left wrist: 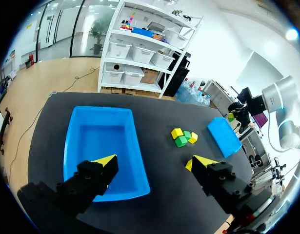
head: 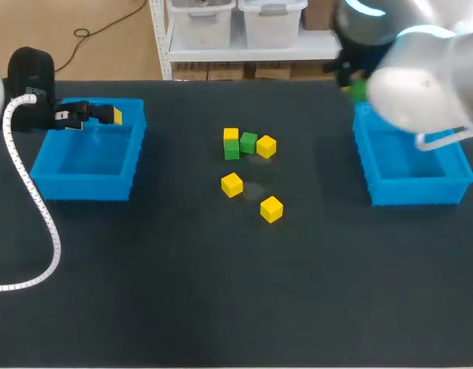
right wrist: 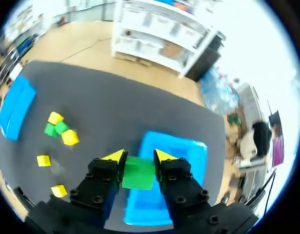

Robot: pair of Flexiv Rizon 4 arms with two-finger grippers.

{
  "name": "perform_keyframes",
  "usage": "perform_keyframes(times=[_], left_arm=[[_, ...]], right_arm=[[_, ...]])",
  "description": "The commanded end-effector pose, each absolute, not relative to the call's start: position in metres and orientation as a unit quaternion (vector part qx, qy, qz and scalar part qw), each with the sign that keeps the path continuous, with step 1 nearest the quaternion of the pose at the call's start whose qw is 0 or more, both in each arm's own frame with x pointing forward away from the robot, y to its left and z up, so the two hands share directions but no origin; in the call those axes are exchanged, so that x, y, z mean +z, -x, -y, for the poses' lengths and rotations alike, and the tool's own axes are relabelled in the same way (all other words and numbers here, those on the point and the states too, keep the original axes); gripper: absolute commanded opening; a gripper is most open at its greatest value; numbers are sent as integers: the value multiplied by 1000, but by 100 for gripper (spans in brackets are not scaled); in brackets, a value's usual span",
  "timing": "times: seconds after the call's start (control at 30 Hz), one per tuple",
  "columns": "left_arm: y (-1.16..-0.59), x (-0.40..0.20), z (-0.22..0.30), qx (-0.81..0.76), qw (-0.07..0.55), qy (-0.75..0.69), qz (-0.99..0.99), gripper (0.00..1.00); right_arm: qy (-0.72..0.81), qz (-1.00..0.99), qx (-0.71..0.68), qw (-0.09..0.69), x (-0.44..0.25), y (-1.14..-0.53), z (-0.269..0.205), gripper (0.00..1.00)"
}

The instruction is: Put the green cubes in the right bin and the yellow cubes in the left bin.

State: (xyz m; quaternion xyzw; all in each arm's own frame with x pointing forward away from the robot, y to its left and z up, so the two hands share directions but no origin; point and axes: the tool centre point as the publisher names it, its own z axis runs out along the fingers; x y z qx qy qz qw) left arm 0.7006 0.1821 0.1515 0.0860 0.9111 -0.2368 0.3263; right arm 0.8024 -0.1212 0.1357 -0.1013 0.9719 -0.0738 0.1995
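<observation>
My right gripper (right wrist: 138, 157) is shut on a green cube (right wrist: 138, 173), held above the back part of the right blue bin (right wrist: 181, 146). In the head view that cube (head: 359, 91) peeks out from under my right arm, just behind the right bin (head: 374, 165). My left gripper (left wrist: 152, 162) hangs open and empty over the left blue bin (left wrist: 103, 131); one yellow tip (head: 115, 116) shows over the bin's back wall (head: 90, 104). Mid-table lie two green cubes (head: 248, 142) (head: 231, 151) and several yellow cubes (head: 266, 146) (head: 231, 184) (head: 271, 208).
Both bins look empty inside. The cubes cluster between the bins, two yellow ones lying apart toward the front. A white cable (head: 36, 207) from my left arm loops over the table's left side.
</observation>
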Motion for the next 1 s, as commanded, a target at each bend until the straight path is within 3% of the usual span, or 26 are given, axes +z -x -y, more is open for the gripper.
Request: perform_keyframes(times=[0.03,0.17,0.2,0.23,0.27,0.53,0.73,1.0], left_arm=[[-700,150,-184,-242,329,-88,-909,100],[-700,150,-184,-242,329,-88,-909,100],[-700,150,-184,-242,329,-88,-909,100],[-700,150,-184,-242,329,-88,-909,100],[-700,150,-184,-242,329,-88,-909,100],[-700,150,-184,-242,329,-88,-909,100],[-700,150,-184,-242,329,-88,-909,100],[-700,150,-184,-242,329,-88,-909,100]], right_arm=[[12,-959,-72,274,138,-766,172,0],[-10,-967,-79,242,117,-751,189,0],[-9,-970,-79,231,112,-748,190,7],[-5,-971,-82,226,107,-746,189,62],[-2,-971,-81,224,105,-745,188,100],[39,-965,-78,246,123,-764,150,100],[145,-946,-55,285,153,-785,74,100],[316,-911,-66,258,152,-802,-11,100]])
